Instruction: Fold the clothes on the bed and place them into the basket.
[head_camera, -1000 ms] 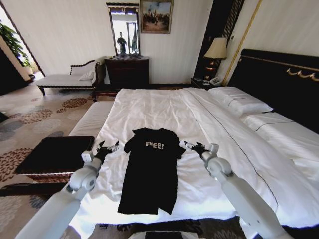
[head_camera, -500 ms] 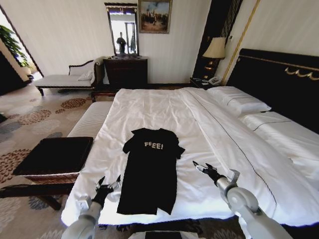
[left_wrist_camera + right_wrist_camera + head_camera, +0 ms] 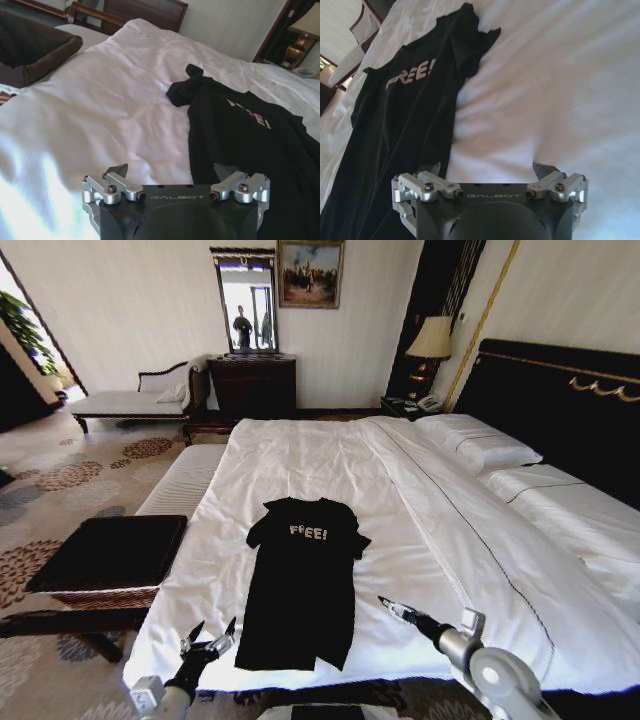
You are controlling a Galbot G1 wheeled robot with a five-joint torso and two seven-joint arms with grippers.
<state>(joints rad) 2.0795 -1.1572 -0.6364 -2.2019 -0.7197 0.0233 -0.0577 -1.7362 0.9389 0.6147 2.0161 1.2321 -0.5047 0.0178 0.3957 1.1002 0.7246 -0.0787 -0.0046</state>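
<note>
The black T-shirt [image 3: 300, 585] with white "FREE!" lettering lies flat, face up, on the bed's white duvet [image 3: 330, 455], with its hem toward the near edge. My left gripper [image 3: 210, 633] hovers open by the hem's left corner, just off the shirt. My right gripper [image 3: 392, 606] is open over bare duvet to the right of the hem. The left wrist view has the left gripper [image 3: 171, 170] spread before the shirt [image 3: 240, 130]. The right wrist view has the right gripper [image 3: 487, 167] spread beside the shirt [image 3: 405, 105]. The basket [image 3: 105, 550], black-topped with wicker sides, stands on a bench left of the bed.
A pale striped bench [image 3: 185, 480] runs along the bed's left side beneath the basket. Pillows [image 3: 480, 445] and the black headboard [image 3: 560, 400] are on the right. A chaise longue [image 3: 130, 400], a dresser [image 3: 255, 385] and a lamp [image 3: 435, 340] stand at the far wall.
Both arms have drawn back toward the near edge of the bed, from beside the shirt's sleeves to beside its hem. The shirt has not moved.
</note>
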